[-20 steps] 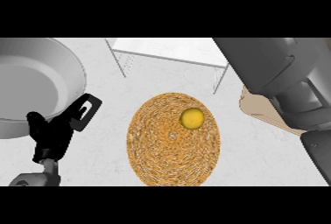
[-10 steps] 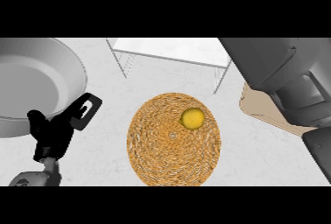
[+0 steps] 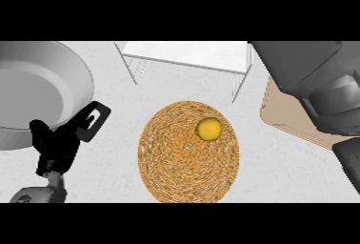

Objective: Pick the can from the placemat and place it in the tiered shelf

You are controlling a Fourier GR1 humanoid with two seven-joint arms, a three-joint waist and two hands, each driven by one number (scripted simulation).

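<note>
One can (image 3: 209,128) on placemat

The left hand (image 3: 60,143) is black and slender, on a small rounded grey wrist. The right forearm (image 3: 316,81) is a bulky grey shell, smooth and glossy, with dark seams between its panels.

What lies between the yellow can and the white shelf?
Only bare placemat weave and bare counter lie between the can and the shelf, in the head view.
</note>
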